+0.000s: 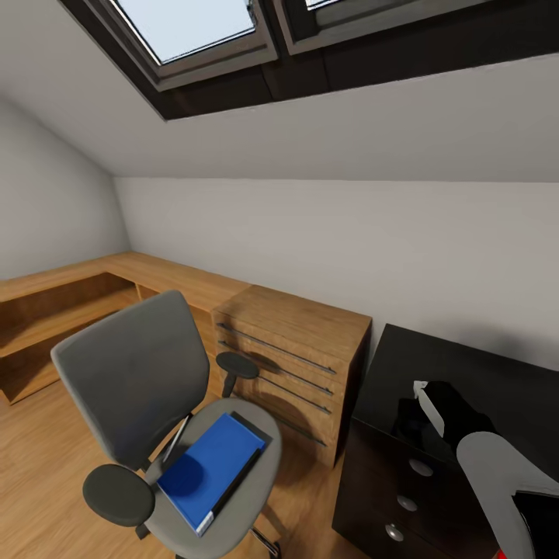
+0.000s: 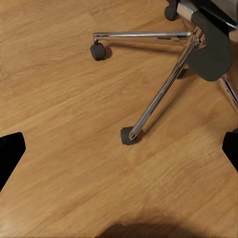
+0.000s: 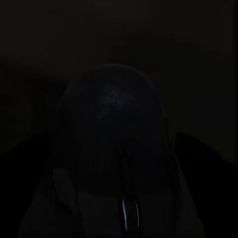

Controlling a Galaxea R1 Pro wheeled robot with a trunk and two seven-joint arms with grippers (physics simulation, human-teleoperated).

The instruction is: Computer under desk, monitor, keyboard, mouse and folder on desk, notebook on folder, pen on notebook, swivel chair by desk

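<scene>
Right gripper [image 1: 423,415] is hovering over the desk [image 1: 466,365] lower right, apparently holding the mouse [image 3: 116,153]; grip state unclear. Mouse: light, rigid, slick, so pinch its sides. Left jaws hanging spread over floor. Folder [image 1: 210,470] sitting on swivel chair [image 1: 132,373].

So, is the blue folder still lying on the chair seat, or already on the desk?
On the seat: the folder lies flat on the swivel chair, apart from the black desk.
</scene>
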